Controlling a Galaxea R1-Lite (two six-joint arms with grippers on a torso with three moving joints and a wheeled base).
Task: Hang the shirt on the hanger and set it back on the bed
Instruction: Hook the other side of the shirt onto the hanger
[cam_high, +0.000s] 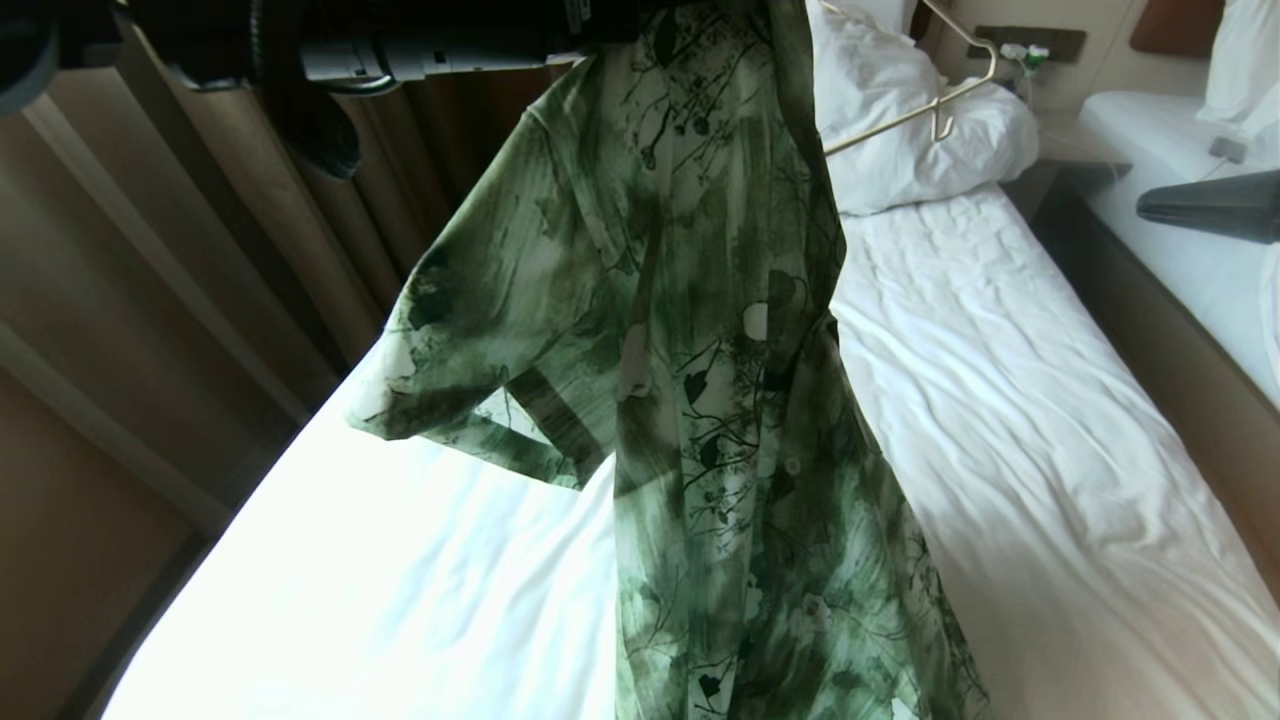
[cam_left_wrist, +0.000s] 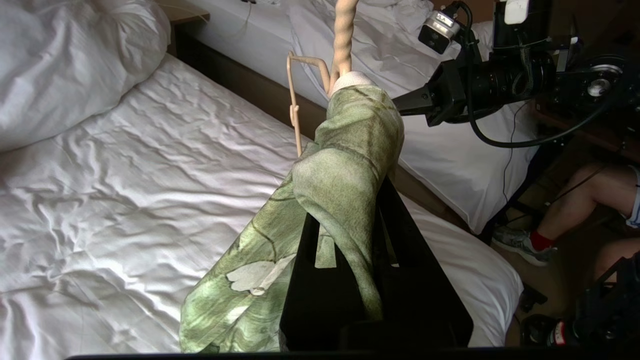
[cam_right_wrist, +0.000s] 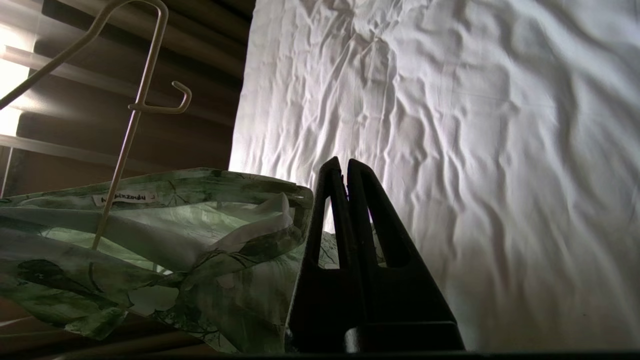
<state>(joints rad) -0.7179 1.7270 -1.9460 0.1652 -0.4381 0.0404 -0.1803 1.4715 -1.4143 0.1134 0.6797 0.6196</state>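
Observation:
The pale green flowered shirt (cam_high: 680, 350) hangs in the air over the bed (cam_high: 1020, 420), draped from the top of the head view. My left gripper (cam_left_wrist: 347, 200) is shut on a bunched fold of the shirt (cam_left_wrist: 345, 165), just below the hanger's twisted neck (cam_left_wrist: 343, 40). One bare cream end of the hanger (cam_high: 940, 100) sticks out past the shirt's shoulder, and shows again as the hanger (cam_right_wrist: 142, 100) in the right wrist view. My right gripper (cam_right_wrist: 345, 165) is shut and holds nothing, beside the shirt collar (cam_right_wrist: 175, 230). It enters the head view as the right gripper (cam_high: 1150, 205) at the far right.
A white pillow and duvet (cam_high: 900, 110) lie at the bed's head. A second white bed (cam_high: 1180, 250) stands to the right across a narrow gap, with a nightstand (cam_high: 1060, 150) between. Brown curtains (cam_high: 200, 250) run along the left. A person's legs (cam_left_wrist: 575, 200) are near the bed's foot.

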